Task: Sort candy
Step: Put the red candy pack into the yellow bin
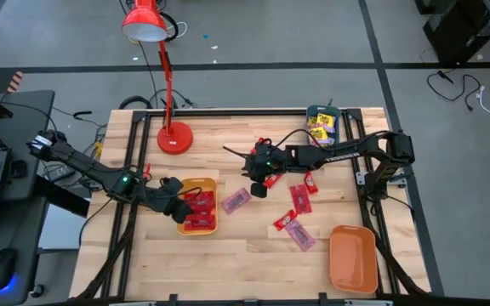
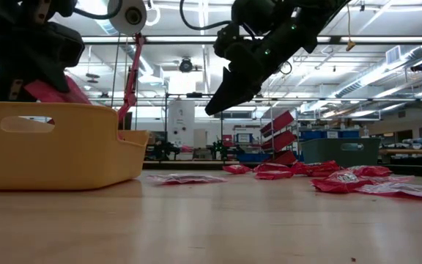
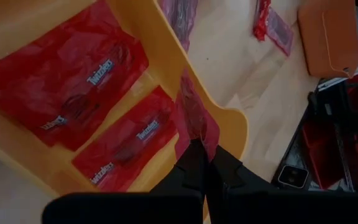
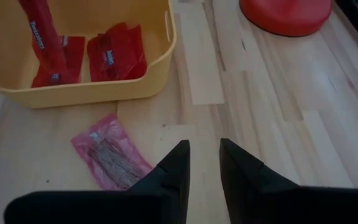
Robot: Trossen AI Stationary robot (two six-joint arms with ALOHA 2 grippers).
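From above, my left gripper (image 1: pixel 179 204) sits over the yellow tray (image 1: pixel 210 185), which already has red candy (image 1: pixel 199 223) in it. My right gripper (image 1: pixel 251 158) hangs over bare wood near the middle of the table (image 1: pixel 228 255), with pink and red packets (image 1: pixel 299 197) scattered just beside it. A teal tray (image 1: pixel 311 111) of yellow sweets sits at the far edge, and an empty orange tray (image 1: pixel 352 257) lies near the front corner.

At table height, my right gripper (image 2: pixel 218 103) is up in the air, clear of the wood, and a pink packet (image 2: pixel 184 178) lies flat below it.

Through my left wrist camera, my fingers are pinched shut on a red wrapper (image 3: pixel 194 118) hanging over the yellow tray's rim (image 3: pixel 229 118); two more red packets (image 3: pixel 67 81) lie inside.

Through my right wrist camera, my fingers (image 4: pixel 176 163) stand slightly apart and empty above the boards, a pink packet (image 4: pixel 110 155) near them, apart from the tips.
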